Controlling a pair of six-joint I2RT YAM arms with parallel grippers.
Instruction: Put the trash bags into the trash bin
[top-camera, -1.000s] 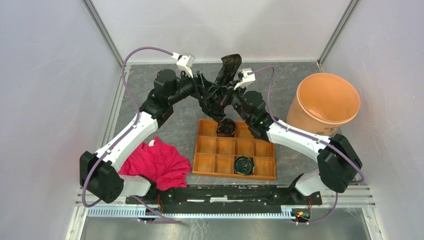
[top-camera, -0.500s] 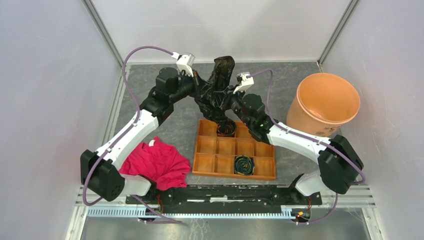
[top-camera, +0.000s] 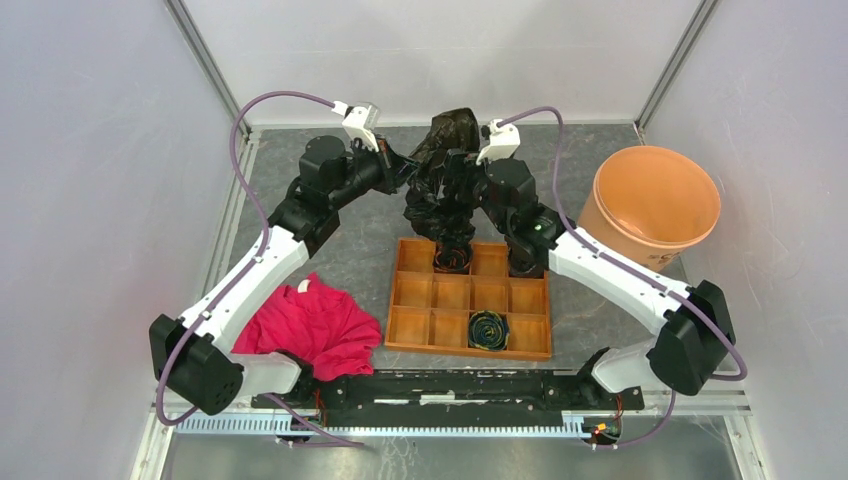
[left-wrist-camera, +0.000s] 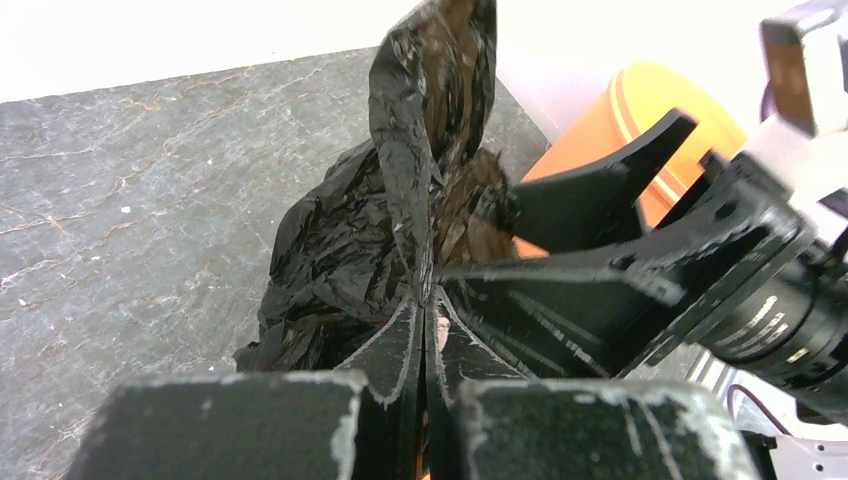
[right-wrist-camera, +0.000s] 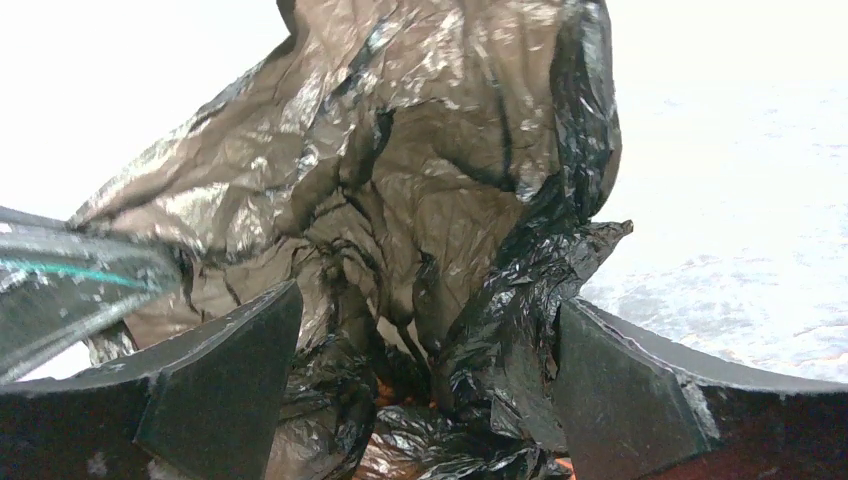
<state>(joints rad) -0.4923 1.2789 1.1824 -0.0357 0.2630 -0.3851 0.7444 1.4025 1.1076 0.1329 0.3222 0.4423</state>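
Note:
The trash bag (top-camera: 443, 180), thin wrinkled black film, hangs in a bunch above the far middle of the table, its lower end over the tray's back edge. My left gripper (top-camera: 412, 168) is shut on it from the left; in the left wrist view the fingertips (left-wrist-camera: 428, 300) pinch a fold of the bag (left-wrist-camera: 395, 200). My right gripper (top-camera: 465, 178) is open at the bag's right side. In the right wrist view its fingers (right-wrist-camera: 225, 375) stand wide apart with loose film (right-wrist-camera: 400, 170) between them. The orange trash bin (top-camera: 604, 222) stands at the right with nothing in it.
A wooden tray (top-camera: 415, 325) of square compartments lies in the near middle, with a dark roll (top-camera: 452, 258) at its back and another (top-camera: 488, 328) at its front. A red-pink cloth (top-camera: 315, 325) lies at the near left. Enclosure walls stand on three sides.
My left gripper has shut on the bag and my right gripper has opened and let go of it. The right arm has moved and turned a little, and the bag's top still stands up.

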